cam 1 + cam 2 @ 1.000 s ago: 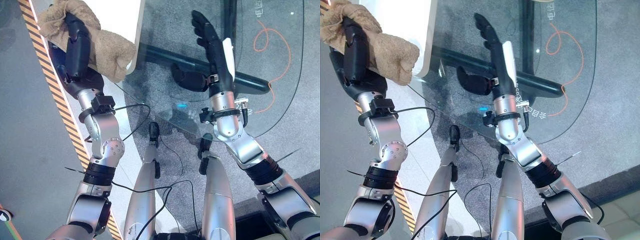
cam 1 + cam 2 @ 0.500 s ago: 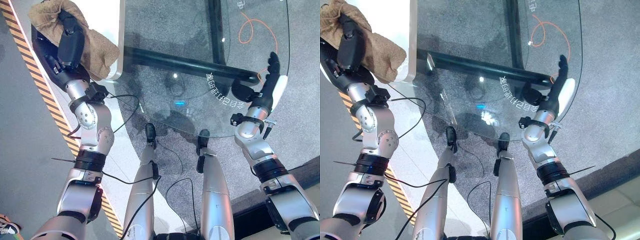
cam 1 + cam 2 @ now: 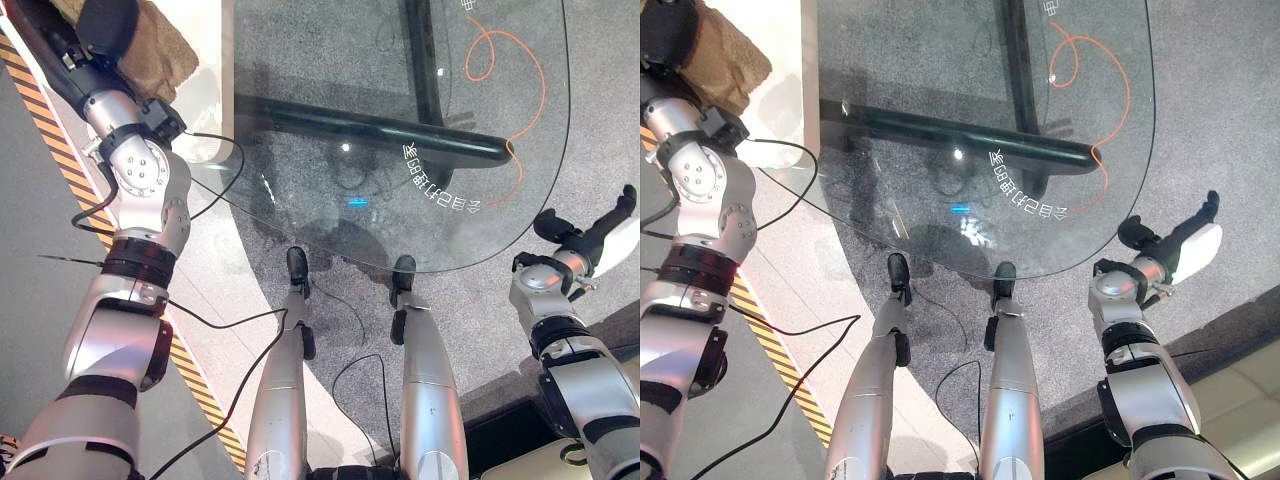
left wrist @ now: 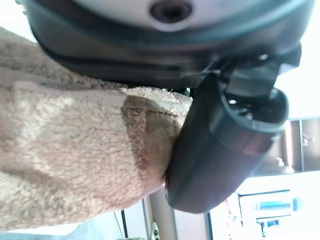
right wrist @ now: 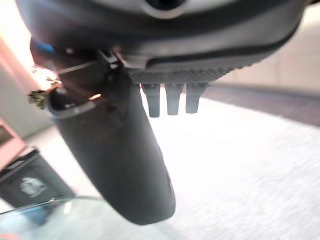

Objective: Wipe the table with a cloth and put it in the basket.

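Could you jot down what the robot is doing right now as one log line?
left hand: shut on cloth | right hand: open, off the glass table edge | basket: unseen

- The left hand (image 4: pixel 165 55) spans the upper edge.
- Its dark thumb (image 4: pixel 220 150) presses against a fluffy beige cloth (image 4: pixel 75 150).
- The cloth bulges beside the palm.

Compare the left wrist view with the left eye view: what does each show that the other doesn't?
Left wrist view: the left hand's thumb pressed against the tan cloth from very close, so the hold is plain.

Left eye view: the glass table with an orange line printed on it, the striped floor tape, and the right hand out past the table's right edge, fingers straight.

Both: the cloth in the left hand, off the table's left side.
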